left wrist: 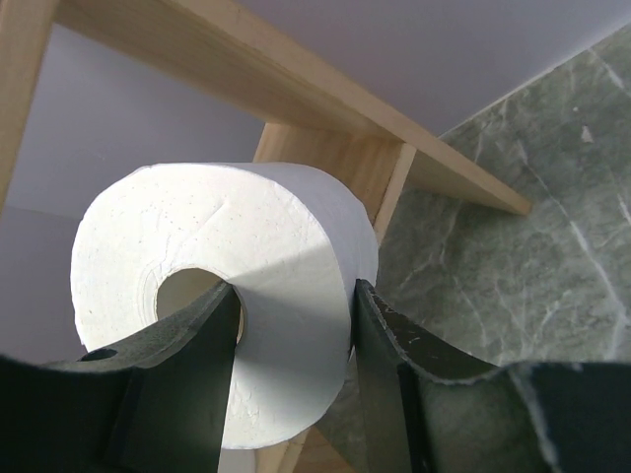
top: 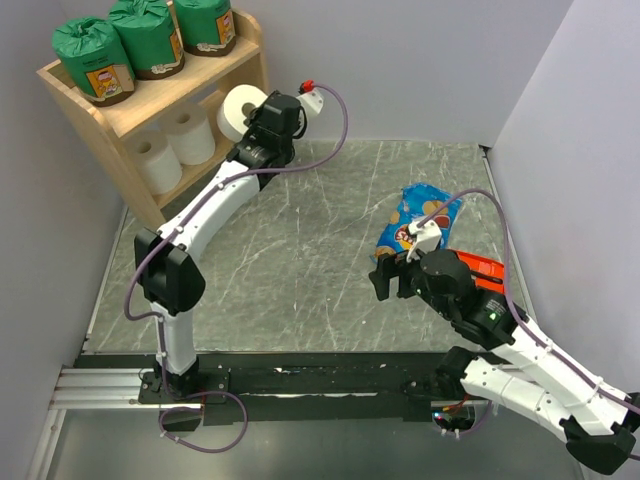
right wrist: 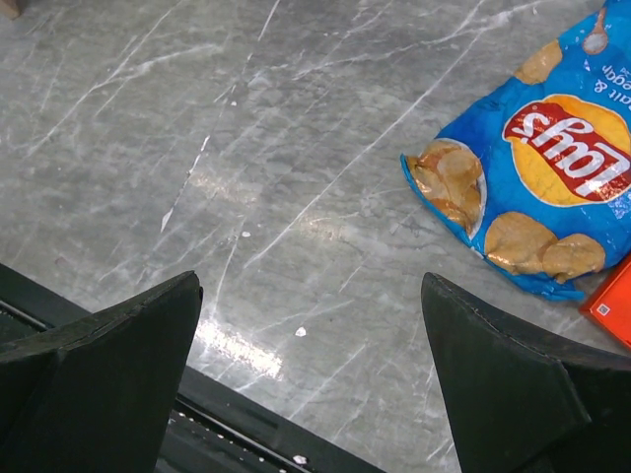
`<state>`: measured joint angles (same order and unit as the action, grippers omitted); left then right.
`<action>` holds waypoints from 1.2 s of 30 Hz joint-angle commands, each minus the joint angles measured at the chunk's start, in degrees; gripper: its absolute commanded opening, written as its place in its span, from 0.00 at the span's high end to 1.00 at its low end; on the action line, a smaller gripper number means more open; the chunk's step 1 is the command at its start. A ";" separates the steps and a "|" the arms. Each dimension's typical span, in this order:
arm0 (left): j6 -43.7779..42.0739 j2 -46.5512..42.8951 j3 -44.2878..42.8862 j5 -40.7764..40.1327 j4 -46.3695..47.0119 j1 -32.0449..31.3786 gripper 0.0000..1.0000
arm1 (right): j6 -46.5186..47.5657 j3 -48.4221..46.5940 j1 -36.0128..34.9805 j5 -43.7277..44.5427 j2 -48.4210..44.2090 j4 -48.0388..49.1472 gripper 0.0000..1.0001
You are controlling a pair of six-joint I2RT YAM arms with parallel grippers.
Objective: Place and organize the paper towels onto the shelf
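Note:
The wooden shelf (top: 128,112) stands at the far left. Three green-wrapped rolls (top: 148,38) sit on its top tier. Two bare white rolls (top: 172,148) sit on the lower tier. My left gripper (top: 252,118) is shut on a third white roll (top: 237,110), held at the right end of the lower tier. In the left wrist view one finger (left wrist: 187,365) sits in the roll's (left wrist: 256,256) hollow core and the other presses its outside, with the shelf board (left wrist: 296,89) above. My right gripper (top: 392,282) is open and empty, well above the table.
A blue snack bag (top: 418,220) lies right of centre, also in the right wrist view (right wrist: 542,177). A flat red packet (top: 478,266) lies beside it, partly under the right arm. Grey walls close in the left, back and right. A black rail (top: 300,380) runs along the near edge.

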<state>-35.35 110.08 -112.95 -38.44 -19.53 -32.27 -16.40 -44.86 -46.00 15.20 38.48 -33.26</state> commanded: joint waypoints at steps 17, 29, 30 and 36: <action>-5.87 3.74 -5.62 0.73 9.25 4.67 0.35 | 1.64 -0.49 -0.06 0.97 -0.16 3.99 0.01; -4.82 0.93 -6.94 -0.85 8.46 0.38 0.27 | 0.59 -0.93 0.03 0.27 -1.39 2.15 0.01; -2.12 -0.56 -7.20 -0.42 7.67 -0.59 0.26 | 0.15 -0.93 0.03 -0.17 -1.48 2.14 0.00; 12.29 -13.80 2.34 5.03 4.85 -8.50 0.14 | -2.23 -1.98 0.03 -3.50 -2.18 0.83 0.01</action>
<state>-34.41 110.50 -115.77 -36.82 -15.68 -36.05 -16.60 -44.86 -46.00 13.96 37.43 -32.25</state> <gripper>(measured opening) 0.832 0.994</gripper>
